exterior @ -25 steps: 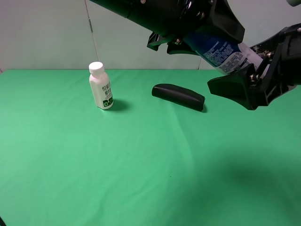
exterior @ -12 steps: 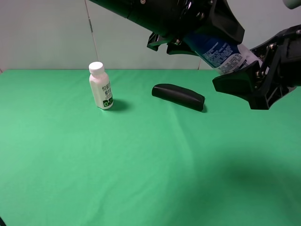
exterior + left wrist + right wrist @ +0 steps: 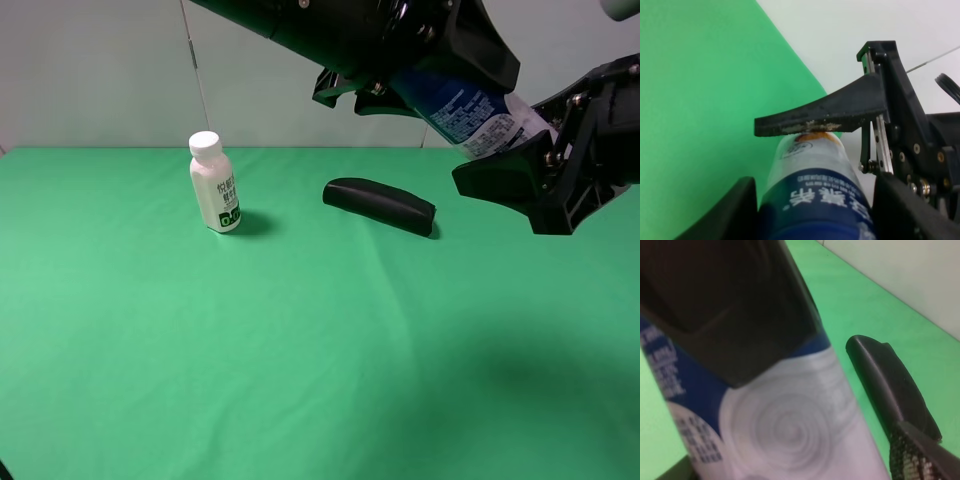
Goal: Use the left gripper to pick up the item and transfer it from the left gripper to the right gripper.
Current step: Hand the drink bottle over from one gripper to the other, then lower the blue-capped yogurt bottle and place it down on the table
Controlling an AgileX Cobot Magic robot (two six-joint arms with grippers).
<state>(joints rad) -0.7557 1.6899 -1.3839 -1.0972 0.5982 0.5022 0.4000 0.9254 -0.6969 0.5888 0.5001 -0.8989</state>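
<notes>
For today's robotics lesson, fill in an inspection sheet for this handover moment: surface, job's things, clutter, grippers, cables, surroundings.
Surface: green cloth, smooth, faint crease down the middle.
Job's things: blue and white bottle held tilted in the air, off the cloth.
Clutter: small white bottle standing upright; long black case lying flat, apart from it.
Grippers: left gripper shut on the bottle; right gripper around its white end, one finger touching; full closure cannot be told.
Cables: black loop by the left gripper.
Surroundings: plain pale wall behind.

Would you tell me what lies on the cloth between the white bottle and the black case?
Nothing: between white bottle and black case, bare green cloth, exterior high view.
</notes>
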